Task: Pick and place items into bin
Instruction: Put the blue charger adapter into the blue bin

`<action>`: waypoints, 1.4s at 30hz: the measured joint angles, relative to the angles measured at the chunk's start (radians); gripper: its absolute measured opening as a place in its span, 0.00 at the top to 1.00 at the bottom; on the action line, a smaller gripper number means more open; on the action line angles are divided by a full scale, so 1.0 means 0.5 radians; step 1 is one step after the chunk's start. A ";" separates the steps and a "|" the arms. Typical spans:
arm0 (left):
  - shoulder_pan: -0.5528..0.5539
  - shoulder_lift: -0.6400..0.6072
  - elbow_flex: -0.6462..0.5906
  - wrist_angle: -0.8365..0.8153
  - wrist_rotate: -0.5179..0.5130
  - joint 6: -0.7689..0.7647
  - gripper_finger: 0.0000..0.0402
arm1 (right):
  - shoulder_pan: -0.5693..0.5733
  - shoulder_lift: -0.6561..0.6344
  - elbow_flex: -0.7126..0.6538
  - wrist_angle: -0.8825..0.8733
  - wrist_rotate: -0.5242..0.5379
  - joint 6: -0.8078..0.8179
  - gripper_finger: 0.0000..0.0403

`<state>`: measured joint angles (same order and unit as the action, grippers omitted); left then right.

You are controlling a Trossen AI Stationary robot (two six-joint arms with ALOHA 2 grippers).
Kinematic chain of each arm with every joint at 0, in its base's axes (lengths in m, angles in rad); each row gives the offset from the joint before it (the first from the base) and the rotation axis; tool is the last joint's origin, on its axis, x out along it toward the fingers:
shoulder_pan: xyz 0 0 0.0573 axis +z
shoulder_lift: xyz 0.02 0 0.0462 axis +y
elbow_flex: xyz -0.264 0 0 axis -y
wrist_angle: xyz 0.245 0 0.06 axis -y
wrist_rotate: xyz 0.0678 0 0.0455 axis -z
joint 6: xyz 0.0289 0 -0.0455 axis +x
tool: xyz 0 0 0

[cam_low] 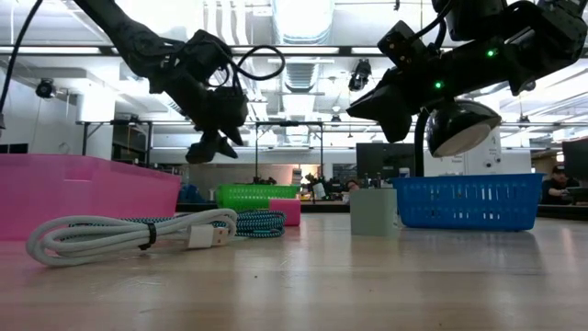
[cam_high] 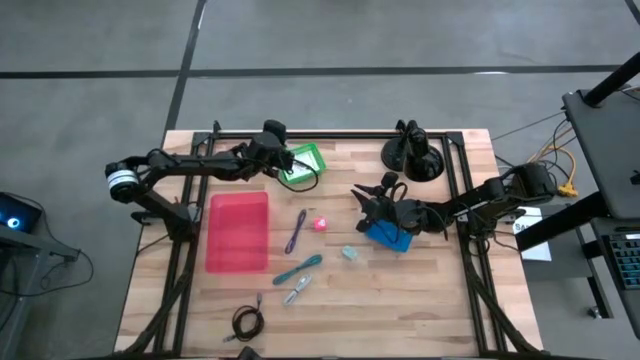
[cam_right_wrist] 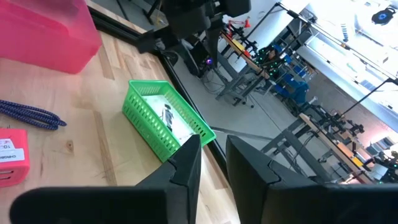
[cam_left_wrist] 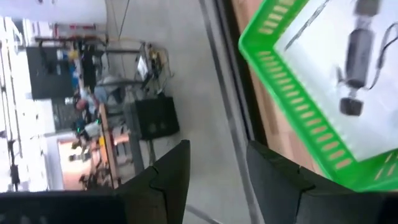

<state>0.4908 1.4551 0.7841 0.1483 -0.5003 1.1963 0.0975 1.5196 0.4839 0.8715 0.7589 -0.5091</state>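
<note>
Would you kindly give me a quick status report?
Left claw open, empty, over green basket. Right claw empty, beside blue basket. Items still on table.

Your items lie scattered mid-table in the high view.
Purple cable [cam_high: 296,231] slants at centre; black coiled cable [cam_high: 247,322] sits lower left.

We see open wood along the near edge of the wooden slatted table [cam_high: 420,300], apart from the black coiled cable [cam_high: 247,322]. The middle is cluttered: purple cable [cam_high: 296,231], tiny pink-red piece [cam_high: 321,224], teal cable [cam_high: 299,269], white cable [cam_high: 297,290]. The pink rectangular plastic bin [cam_high: 237,232] walls off the left; the blue mesh plastic basket [cam_high: 387,236] and green mesh plastic basket [cam_high: 303,160] block the rest.
</note>
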 joint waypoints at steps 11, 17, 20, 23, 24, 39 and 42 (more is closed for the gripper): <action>-0.008 -0.081 -0.005 -0.001 0.036 -0.649 0.65 | 0.000 0.000 0.000 0.000 0.000 0.000 0.82; -0.069 -0.130 -0.007 -0.072 0.375 -0.865 0.65 | 0.000 0.000 0.000 0.000 0.001 0.001 0.82; -0.124 -0.157 -0.007 -0.160 0.609 -1.008 0.65 | 0.001 0.000 0.000 0.000 0.000 0.000 0.83; -0.175 -0.189 -0.007 -0.238 0.870 -1.123 0.65 | 0.001 0.000 0.000 0.000 0.000 0.001 0.84; -0.191 -0.202 -0.007 -0.272 0.960 -1.151 0.65 | 0.001 0.000 0.001 -0.001 0.000 0.001 0.84; -0.275 -0.220 -0.024 -0.163 2.299 -1.494 0.65 | 0.000 0.000 0.001 0.000 0.000 0.002 0.85; -0.288 -0.221 -0.091 -0.018 2.296 -1.526 0.65 | 0.000 0.000 0.000 0.000 0.000 0.002 0.84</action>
<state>0.3466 1.3444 0.7386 0.1395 0.6478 0.4333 0.0975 1.5196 0.4839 0.8715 0.7589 -0.5079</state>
